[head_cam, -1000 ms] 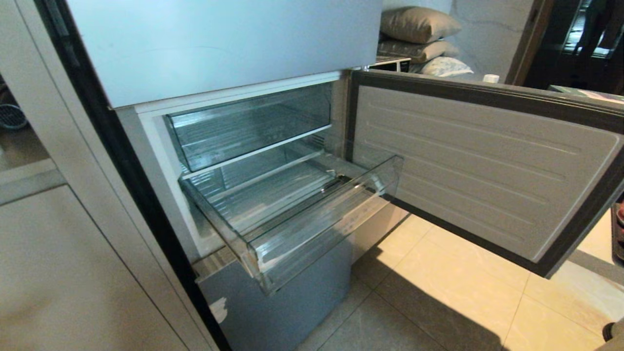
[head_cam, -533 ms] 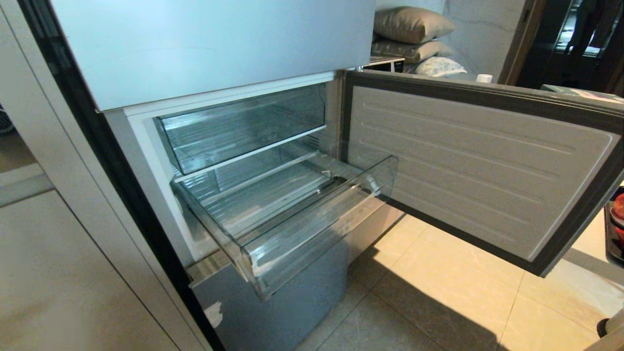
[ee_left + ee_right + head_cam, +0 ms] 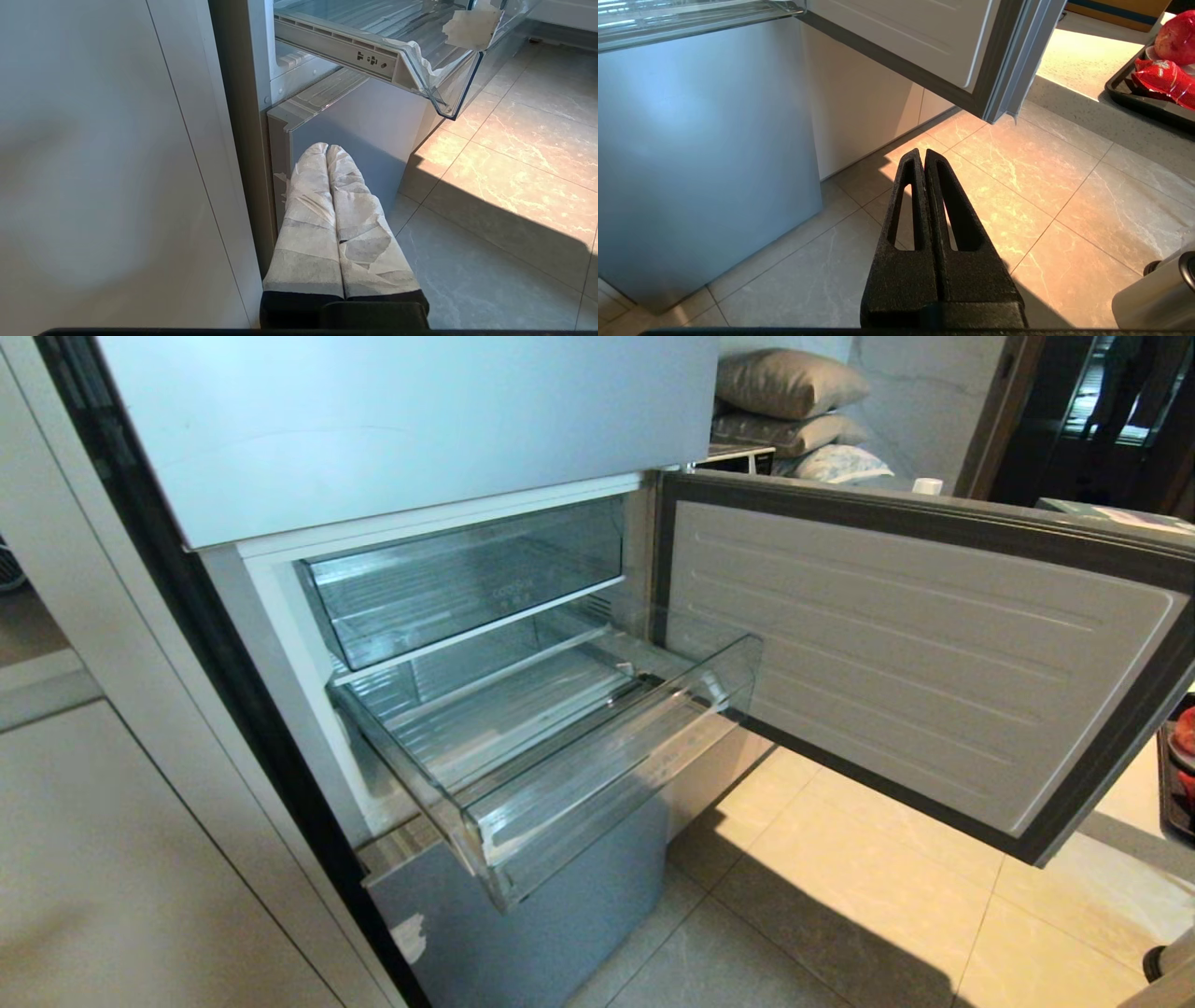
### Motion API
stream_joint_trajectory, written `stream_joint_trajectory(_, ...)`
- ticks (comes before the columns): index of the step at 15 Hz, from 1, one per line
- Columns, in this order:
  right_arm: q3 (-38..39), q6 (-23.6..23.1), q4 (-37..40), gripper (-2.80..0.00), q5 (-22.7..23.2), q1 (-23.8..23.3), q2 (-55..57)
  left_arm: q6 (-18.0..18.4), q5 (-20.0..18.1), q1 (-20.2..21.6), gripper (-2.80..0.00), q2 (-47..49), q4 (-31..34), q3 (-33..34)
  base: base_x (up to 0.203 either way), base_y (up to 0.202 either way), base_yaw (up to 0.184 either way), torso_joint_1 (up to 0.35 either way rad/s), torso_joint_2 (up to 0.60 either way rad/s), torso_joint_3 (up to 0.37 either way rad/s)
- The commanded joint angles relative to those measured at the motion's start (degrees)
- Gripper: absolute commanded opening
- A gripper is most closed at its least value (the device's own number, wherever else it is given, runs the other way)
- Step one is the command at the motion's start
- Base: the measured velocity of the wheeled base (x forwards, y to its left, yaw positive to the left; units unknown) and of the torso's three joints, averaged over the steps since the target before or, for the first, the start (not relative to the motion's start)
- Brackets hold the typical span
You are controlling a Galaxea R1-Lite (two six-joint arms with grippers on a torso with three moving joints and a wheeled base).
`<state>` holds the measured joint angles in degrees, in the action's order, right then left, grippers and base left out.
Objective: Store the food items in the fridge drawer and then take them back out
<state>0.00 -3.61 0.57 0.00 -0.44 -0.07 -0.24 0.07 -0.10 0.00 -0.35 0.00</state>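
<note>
The fridge drawer [image 3: 597,775] is a shallow clear tray pulled out from the open compartment, and nothing lies in it. Its corner [image 3: 434,70] shows above my left gripper [image 3: 327,147], whose white-wrapped fingers are pressed together, low beside the silver lower panel. My right gripper [image 3: 924,151] is shut and empty, hanging over the floor tiles below the open door. The food items lie on a black tray [image 3: 1129,95] far to the right: a round red fruit [image 3: 1176,37] and a shiny red piece [image 3: 1162,79]. Red bits [image 3: 1186,733] show at the head view's right edge. Neither gripper appears in the head view.
The fridge door [image 3: 915,653] stands swung open to the right, over beige floor tiles [image 3: 868,887]. A taller clear drawer [image 3: 467,579] sits pushed in above. A pale cabinet [image 3: 112,859] flanks the fridge on the left. Pillows [image 3: 794,392] are stacked behind.
The whole head view has shifted a little to the left, so the camera moved, bringing more of the tray's red pieces in at the right edge. The drawer and door have not moved.
</note>
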Motion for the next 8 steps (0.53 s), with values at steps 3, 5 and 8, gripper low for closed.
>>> stream_joint_trajectory(3, 0.0, 0.43, -0.05, -2.8, 0.0, 0.0, 0.07, -0.02, 0.01, 0.01, -2.8, 0.09, 0.0, 0.09, 0.0, 0.0, 0.0, 0.0, 0.0, 0.0)
stream_joint_trajectory(5, 0.0, 0.71, -0.05, -2.8, -0.09, 0.0, 0.07, -0.02, 0.01, 0.01, -2.8, 0.09, 0.0, 0.09, 0.15, 0.0, -0.002, 0.003, -0.01, 0.007)
stream_joint_trajectory(8, 0.0, 0.68, -0.05, -2.8, 0.0, 0.0, 0.07, -0.02, 0.01, 0.01, -2.8, 0.09, -0.04, 0.09, 0.197, 0.0, -0.002, 0.009, 0.0, 0.003)
